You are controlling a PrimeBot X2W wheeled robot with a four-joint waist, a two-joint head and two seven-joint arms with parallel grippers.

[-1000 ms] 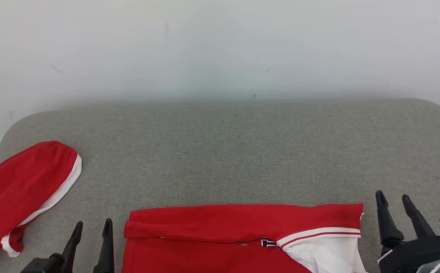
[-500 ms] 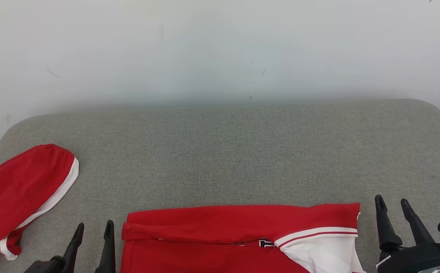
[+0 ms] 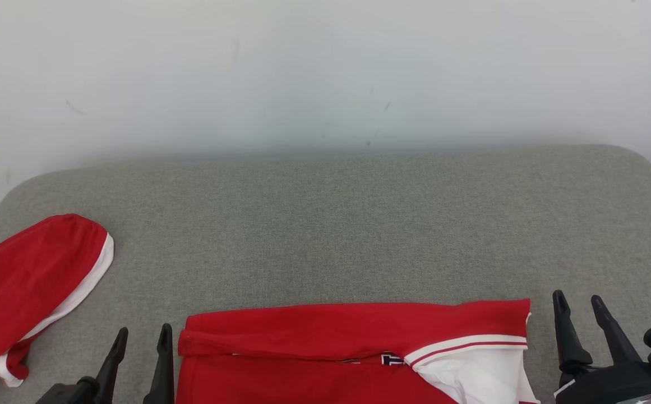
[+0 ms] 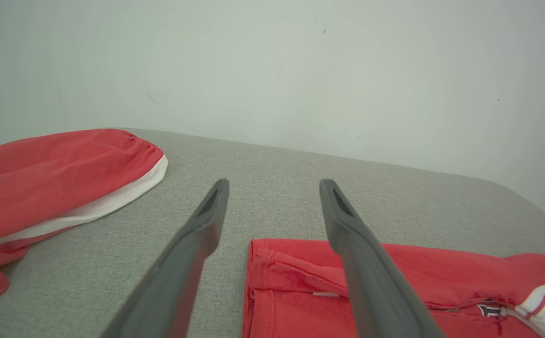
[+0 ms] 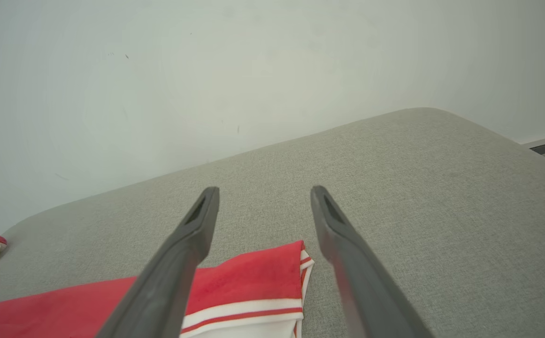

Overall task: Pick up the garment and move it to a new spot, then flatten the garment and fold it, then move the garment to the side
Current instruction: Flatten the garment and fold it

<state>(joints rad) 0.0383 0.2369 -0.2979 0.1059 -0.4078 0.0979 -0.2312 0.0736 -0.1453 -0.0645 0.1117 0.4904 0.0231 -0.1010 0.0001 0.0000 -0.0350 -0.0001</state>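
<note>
A red garment (image 3: 325, 342) with a white striped collar lies folded at the near edge of the grey padded surface (image 3: 336, 224). Its left end (image 4: 295, 281) and its collar corner (image 5: 258, 286) show below the wrist cameras. My left gripper (image 3: 141, 338) hovers open just off the garment's left end, nothing between its fingers (image 4: 206, 220). Off the garment's right end, my right gripper (image 3: 578, 303) is open too and holds nothing, its fingers (image 5: 328, 220) just right of the collar corner.
A second red piece with a white band (image 3: 28, 286) lies at the surface's far left edge (image 4: 51, 183). A pale wall (image 3: 325, 73) stands right behind the surface. The surface's rounded right corner (image 5: 488, 150) drops off to the floor.
The whole head view has drifted slightly, so the camera moved. Of the grippers, only the right sits a touch lower in the picture; neither has touched the garment, and their jaws stay as wide.
</note>
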